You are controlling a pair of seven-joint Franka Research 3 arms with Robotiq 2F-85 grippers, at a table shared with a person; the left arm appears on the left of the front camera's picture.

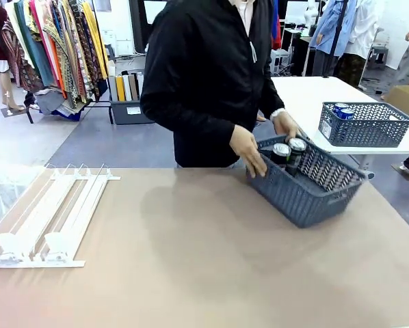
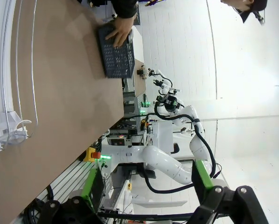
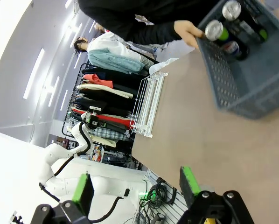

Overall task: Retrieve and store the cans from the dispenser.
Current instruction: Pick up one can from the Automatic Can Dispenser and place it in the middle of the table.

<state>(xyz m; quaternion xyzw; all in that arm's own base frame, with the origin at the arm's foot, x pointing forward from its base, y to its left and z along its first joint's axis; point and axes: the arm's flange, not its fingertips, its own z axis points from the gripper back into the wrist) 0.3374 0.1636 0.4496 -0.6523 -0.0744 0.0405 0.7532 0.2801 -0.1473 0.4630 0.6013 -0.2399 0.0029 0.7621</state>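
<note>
Tan worktop (image 1: 191, 260) in a clothing-shop room, garment rails at ten o'clock behind it. Item one: the dispenser (image 1: 50, 212), a sloped white rack with wire lanes, lying at the worktop's nine o'clock edge with its lanes bare. Item two: the cans (image 1: 288, 152), silver-topped and dark-bodied, standing upright in a grey lattice basket (image 1: 307, 188) at two o'clock on the worktop; a person's hands (image 1: 249, 152) grip the basket's far rim. Item three: a second basket (image 1: 365, 123) with blue cans on a white table behind, at one o'clock. Left pincer (image 2: 146, 186): jaws spread fully, nothing held, well back from the worktop's near edge. Right pincer (image 3: 135, 186): jaws likewise wide apart and empty, off the near edge. Judgement: storage looks finished or nearly so; the sound course is keeping both arms clear while the person handles the basket, and reaching again only once fresh cans sit in the rack.
</note>
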